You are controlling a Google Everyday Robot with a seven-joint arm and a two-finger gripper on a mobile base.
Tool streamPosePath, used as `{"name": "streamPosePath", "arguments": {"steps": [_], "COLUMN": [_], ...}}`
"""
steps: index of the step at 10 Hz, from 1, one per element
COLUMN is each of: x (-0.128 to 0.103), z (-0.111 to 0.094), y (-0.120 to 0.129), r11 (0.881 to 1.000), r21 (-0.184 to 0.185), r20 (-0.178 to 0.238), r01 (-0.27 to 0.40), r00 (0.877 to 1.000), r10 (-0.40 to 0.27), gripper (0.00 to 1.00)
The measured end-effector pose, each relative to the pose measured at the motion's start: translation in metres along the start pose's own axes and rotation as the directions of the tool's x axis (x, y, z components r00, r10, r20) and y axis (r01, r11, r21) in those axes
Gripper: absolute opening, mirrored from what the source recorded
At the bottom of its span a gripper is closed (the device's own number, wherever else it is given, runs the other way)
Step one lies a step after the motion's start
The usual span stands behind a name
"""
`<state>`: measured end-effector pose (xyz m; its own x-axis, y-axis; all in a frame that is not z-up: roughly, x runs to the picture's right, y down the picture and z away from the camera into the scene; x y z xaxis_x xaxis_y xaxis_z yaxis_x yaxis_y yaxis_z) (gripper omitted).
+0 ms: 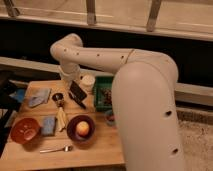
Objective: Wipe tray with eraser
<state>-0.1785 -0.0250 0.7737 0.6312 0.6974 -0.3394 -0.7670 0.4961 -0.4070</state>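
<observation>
- Tabletop [100, 150] clutter sits at the left: an orange bowl [25, 130], a blue pad [48, 125] and a folded cloth [39, 97], all apart from the work.
- The gripper [78, 98] hangs left of centre, and its fingers appear closed above the eraser [76, 90], whose long axis slants down to the right.
- The tray [98, 85] lies just right of the eraser, partly behind the arm, so the next move is probably a short shift rightward and down.

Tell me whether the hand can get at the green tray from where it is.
Probably yes. The hand hangs over the table right beside the tray, and nothing visible lies between them but the white cup, by the tray's back corner.
</observation>
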Motion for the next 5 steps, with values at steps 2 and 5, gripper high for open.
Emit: {"name": "streamPosePath", "arguments": {"steps": [2,5], "x": [0.0,0.018], "z": [0.0,-0.004], "y": [-0.012,-0.073], "r11": [0.997,0.974], "r21": [0.058,0.112], "r20": [-0.012,0.005], "r01": [-0.052,-0.195], "r00": [0.999,0.981], "r10": [0.053,0.196], "gripper": [0.0,0.0]}}
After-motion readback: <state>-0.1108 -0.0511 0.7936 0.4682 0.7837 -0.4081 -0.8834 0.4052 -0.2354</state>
